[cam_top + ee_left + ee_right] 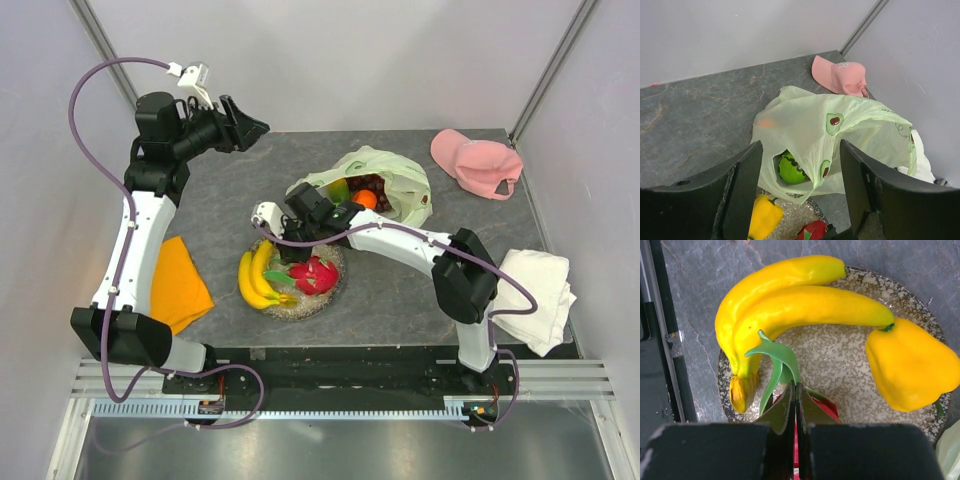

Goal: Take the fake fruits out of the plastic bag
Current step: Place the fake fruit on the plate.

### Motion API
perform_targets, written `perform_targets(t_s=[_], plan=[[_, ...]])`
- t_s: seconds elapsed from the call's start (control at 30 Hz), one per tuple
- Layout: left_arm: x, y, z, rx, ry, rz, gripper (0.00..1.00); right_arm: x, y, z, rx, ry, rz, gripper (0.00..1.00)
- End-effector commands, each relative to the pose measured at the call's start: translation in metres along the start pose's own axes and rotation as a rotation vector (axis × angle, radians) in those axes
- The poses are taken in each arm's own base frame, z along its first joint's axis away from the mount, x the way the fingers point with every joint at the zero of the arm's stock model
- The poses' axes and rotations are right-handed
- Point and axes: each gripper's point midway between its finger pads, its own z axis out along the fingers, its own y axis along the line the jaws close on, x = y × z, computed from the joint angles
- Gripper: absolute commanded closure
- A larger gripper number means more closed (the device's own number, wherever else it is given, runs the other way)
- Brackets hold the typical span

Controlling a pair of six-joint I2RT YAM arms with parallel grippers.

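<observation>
Probably a robotics lab test cell: plain white walls [380,60] and metal corner posts [548,68] rise beyond the left pincer [258,128], with a grey slate-look table [220,200] below it.

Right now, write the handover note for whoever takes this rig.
Pincers: the left pincer is open, raised, facing the plastic bag, holding nothing. The right pincer is shut on the dragon fruit by a green leaf, over the plate.
Done: banana bunch and yellow fruit lie on the plate.
To do: release the dragon fruit. The green round fruit, orange, grapes and mango sit in the bag.
</observation>
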Motion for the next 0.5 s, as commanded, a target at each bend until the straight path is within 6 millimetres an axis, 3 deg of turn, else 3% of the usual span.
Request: perform_targets(t_s=[0.0,0.47], plan=[[-0.008,-0.011,-0.009,0.033,-0.03,0.011,0.3,-0.041,-0.004,-0.003,0.019,-0.091,-0.01,1.0],[-0.005,-0.008,-0.001,0.048,-0.023,-0.016,0.31,-0.07,-0.008,-0.007,0.037,-0.159,-0.005,1.0]])
